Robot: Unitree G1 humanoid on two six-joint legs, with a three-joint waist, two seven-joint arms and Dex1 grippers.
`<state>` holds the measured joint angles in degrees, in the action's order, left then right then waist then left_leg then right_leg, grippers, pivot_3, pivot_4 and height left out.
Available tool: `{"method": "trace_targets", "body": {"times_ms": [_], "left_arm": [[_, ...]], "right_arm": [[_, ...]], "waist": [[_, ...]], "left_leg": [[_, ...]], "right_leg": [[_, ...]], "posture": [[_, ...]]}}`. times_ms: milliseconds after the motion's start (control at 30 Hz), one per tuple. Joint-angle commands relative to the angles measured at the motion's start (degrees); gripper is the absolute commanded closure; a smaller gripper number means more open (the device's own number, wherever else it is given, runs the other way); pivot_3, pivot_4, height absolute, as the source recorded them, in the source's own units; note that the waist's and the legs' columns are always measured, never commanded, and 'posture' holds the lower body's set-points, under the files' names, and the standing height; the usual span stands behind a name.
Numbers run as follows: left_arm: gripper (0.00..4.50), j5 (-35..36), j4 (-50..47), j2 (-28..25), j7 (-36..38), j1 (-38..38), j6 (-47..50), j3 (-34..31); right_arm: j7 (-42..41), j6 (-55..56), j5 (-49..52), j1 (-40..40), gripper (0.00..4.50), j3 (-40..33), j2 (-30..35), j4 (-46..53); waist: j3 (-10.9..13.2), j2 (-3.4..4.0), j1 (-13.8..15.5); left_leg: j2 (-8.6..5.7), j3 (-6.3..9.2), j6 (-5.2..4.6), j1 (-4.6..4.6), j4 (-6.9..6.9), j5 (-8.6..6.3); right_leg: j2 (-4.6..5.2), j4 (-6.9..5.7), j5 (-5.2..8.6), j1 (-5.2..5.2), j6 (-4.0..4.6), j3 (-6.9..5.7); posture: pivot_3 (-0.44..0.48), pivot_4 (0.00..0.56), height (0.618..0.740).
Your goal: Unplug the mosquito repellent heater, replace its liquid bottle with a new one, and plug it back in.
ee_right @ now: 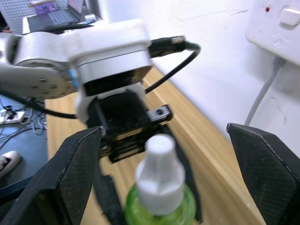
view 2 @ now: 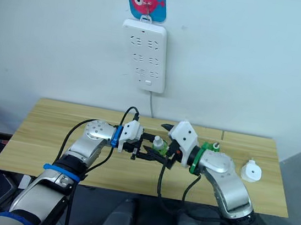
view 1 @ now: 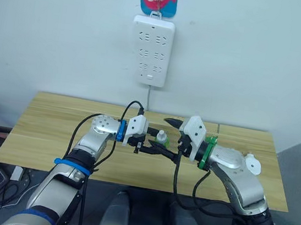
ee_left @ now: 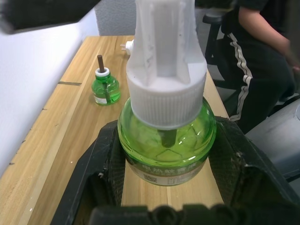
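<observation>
gripping a green liquid bottle [ee_left: 166, 150] with a white cap, the left tool [view 1: 147, 144] pinches its round body between both black fingers above the middle of the wooden worktop [view 1: 48, 127]. the right tool [view 1: 173, 143] is spread wide around the bottle's cap, not touching it. a second green bottle [ee_left: 105, 86] with a brown wick stands uncapped on the worktop. the mosquito repellent heater [view 2: 251, 171] lies near the right edge, well apart from both tools. beyond the far edge, a white power strip [view 1: 151, 50] hangs on the wall.

Head stereo pair looking down over table [view 1: 43, 126], wrist cameras close on capped bottle [ee_left: 166, 140]
</observation>
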<state>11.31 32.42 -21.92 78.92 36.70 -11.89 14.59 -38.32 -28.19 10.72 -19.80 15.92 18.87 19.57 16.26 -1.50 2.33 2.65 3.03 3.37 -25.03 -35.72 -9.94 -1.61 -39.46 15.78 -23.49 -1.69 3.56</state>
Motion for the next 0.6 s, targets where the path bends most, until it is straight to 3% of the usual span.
{"method": "trace_targets", "body": {"times_ms": [33, 267, 600], "left_arm": [[2.26, 0.03, -0.59, 0.62, 0.57, 1.01, -0.9, -0.53], [2.26, -0.21, -0.17, 0.84, 0.77, 1.18, -0.94, -0.68], [2.26, -0.21, 0.32, 0.52, 1.25, 0.92, -1.28, -0.92]], "right_arm": [[0.21, 2.28, -1.12, -0.07, 0.06, 0.24, 0.63, -0.5], [-0.74, 1.04, 1.11, 1.45, 0.06, -4.3, 3.88, 1.5], [-7.01, -2.38, 9.55, 9.56, 0.06, -12.58, 14.74, 9.97]], "waist": [[0.0, 0.0, -0.03], [-0.01, -0.01, -0.26], [-0.02, -0.03, -0.82]], "left_leg": [[0.0, -0.01, 0.0, -0.01, 0.0, 0.0], [0.0, 0.01, 0.0, 0.0, -0.01, 0.0], [-0.02, 0.02, -0.01, 0.01, -0.03, 0.0]], "right_leg": [[0.0, 0.0, 0.0, 0.0, 0.0, 0.01], [0.0, -0.05, 0.0, 0.0, 0.0, -0.01], [0.01, -0.07, -0.02, 0.02, -0.03, 0.0]], "posture": [[0.16, 0.209, 0.74], [0.155, 0.206, 0.74], [0.146, 0.216, 0.74]]}}
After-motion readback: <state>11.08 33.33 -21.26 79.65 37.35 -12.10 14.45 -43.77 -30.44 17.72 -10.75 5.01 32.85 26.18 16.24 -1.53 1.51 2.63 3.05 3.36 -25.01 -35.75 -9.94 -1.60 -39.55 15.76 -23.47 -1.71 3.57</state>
